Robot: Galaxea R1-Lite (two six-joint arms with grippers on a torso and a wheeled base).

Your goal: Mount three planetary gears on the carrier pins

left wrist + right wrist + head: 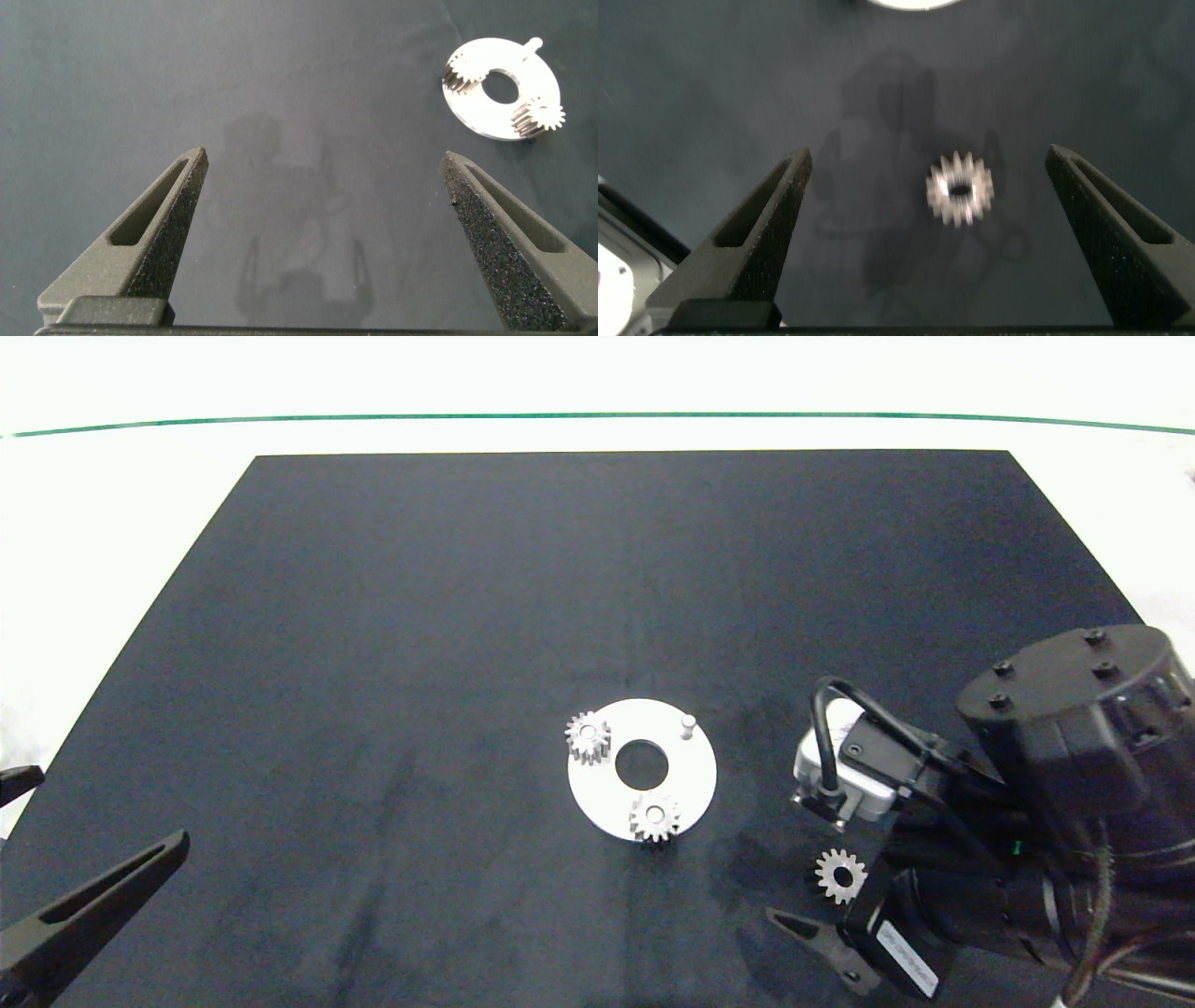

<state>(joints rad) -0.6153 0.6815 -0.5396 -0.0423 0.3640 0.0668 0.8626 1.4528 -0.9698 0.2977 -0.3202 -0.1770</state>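
The white carrier disc (695,775) lies mid-mat with three carrier pins. Two planetary gears sit on pins: one on the disc's left (588,737), one at its near edge (654,819). The far-right pin (688,721) stands bare. A third gear (840,875) lies flat on the mat to the right of the disc. My right gripper (792,859) is open above it, and the gear (960,189) shows between the spread fingers (766,224). My left gripper (107,807) is open at the near left. Its wrist view shows the disc (486,117) far off, both mounted gears (461,79) (539,117) and the bare pin (534,42).
A black mat (467,597) covers the white table (140,476), with a green line (597,416) along the far side. The right arm's bulky wrist (1074,756) takes up the near right corner. Bare mat lies between the left fingers (159,224).
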